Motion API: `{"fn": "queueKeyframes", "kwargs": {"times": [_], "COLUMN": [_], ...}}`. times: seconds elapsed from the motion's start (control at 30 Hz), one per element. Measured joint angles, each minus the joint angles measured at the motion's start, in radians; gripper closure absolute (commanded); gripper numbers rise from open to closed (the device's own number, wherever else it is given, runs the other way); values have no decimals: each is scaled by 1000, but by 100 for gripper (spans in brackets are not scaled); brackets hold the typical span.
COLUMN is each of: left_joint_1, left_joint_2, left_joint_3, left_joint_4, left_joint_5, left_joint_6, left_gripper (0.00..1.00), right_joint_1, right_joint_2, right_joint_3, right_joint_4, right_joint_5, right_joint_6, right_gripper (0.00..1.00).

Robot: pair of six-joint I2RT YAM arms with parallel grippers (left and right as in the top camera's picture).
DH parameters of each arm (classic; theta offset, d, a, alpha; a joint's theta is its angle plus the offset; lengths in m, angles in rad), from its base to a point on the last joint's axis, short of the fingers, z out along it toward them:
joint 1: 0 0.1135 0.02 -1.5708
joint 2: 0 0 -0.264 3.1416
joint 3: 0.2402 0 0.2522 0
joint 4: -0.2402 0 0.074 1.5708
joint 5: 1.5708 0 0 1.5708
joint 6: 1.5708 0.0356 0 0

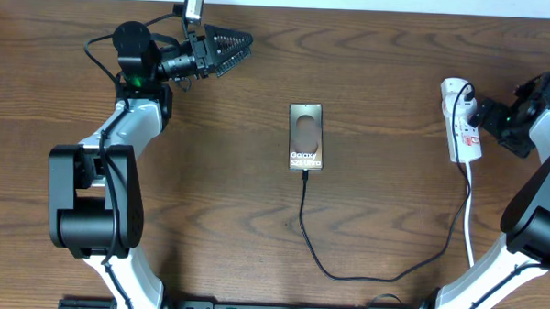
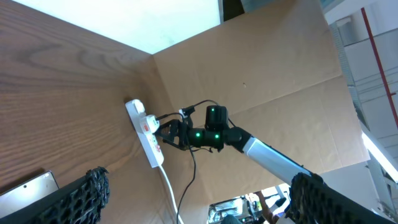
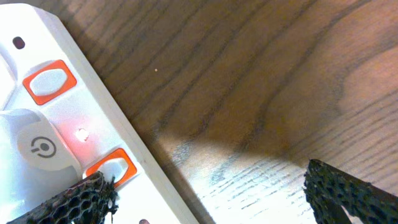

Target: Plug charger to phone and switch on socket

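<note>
Watching both arms | we see the left gripper point(image 1: 242, 48) spread wide, holding nothing, over the table's point(image 1: 209, 216) far left | right gripper point(image 1: 483, 114) spread wide, one finger point(image 3: 68, 202) overlapping an orange switch point(image 3: 112, 169) on the socket point(image 1: 459, 133), red light point(image 3: 81, 134) glowing | phone point(image 1: 306, 137) mid-table, charger point(image 1: 302, 220) tip meeting its near edge.

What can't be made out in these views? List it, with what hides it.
- Overhead: whether the charger tip sits fully in the phone; too small.
- Right wrist: most of the socket, cut off by the left edge; one orange switch partly hidden by the right claw.
- Left wrist: the phone, only a corner at the bottom edge.
</note>
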Motion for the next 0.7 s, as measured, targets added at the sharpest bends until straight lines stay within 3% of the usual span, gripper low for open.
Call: {"fn": "queueKeyframes", "kwargs": {"times": [0.1,0.4,0.7], "left_joint_1": [0,0,0], "left_joint_2": [0,0,0], "left_joint_3": [0,0,0], "left_joint_4": [0,0,0], "left_joint_5": [0,0,0], "left_joint_6": [0,0,0], "left_gripper": [7,7,7], "right_joint_1": [7,30,30], "right_joint_2": [0,38,37], "right_joint_3": [24,259,348], "right_joint_4": [-50,-444,-475], "right_joint_5": [21,37,40], "right_joint_6": [3,-97,-123], "right_gripper": [1,1,1]}}
